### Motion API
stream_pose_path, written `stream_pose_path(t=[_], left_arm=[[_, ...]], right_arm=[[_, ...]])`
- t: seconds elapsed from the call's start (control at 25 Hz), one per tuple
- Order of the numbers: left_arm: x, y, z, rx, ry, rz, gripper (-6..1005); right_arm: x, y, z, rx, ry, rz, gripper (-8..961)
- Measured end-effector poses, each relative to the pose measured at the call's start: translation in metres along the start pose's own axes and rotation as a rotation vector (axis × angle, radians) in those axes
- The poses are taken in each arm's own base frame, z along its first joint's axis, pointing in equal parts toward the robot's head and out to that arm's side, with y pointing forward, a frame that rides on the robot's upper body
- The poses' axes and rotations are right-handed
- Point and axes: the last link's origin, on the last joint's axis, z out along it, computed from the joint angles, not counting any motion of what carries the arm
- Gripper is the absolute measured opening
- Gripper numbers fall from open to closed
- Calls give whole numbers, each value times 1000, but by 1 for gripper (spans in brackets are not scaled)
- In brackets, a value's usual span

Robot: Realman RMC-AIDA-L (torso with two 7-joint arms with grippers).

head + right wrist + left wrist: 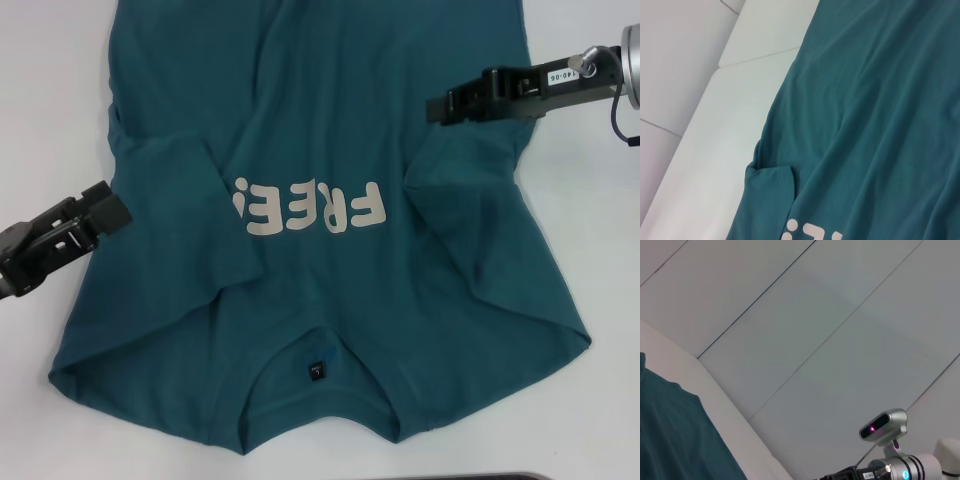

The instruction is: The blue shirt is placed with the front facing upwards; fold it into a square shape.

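The blue shirt point(330, 180) lies flat on the white table point(45, 100), front up, "FREE" lettering point(310, 208) and neck tag point(316, 372) visible, collar toward the robot, both sleeves folded inward over the chest. Left gripper point(112, 208) hovers over the shirt's left edge; right gripper point(437, 106) hovers over its right side. Whether either gripper's jaws are spread or pressed together cannot be told

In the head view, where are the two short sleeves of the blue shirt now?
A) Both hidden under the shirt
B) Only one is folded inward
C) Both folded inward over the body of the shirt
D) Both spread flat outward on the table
C: on the blue shirt, each sleeve lies folded in beside the FREE lettering.
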Motion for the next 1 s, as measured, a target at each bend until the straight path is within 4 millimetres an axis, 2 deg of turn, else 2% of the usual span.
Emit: stream_pose_path(t=[0.16,0.4,0.6,0.72,0.8,1.0], left_arm=[[1,0,0,-1,0,1,899],[1,-1,-1,1,-1,1,900],[0,0,-3,6,-1,2,900],[1,0,-8,13,-3,10,900],[3,-1,-12,16,-15,18,900],[9,3,-20,-12,-61,97,899]], right_arm=[[-3,2,0,-10,4,-2,234],[-2,-3,-6,38,70,-47,499],[-3,-11,-19,44,36,-115,721],[1,-10,-23,-4,-9,-269,803],[9,-6,-25,-55,-58,-437,858],[37,6,-34,-156,-262,-816,852]])
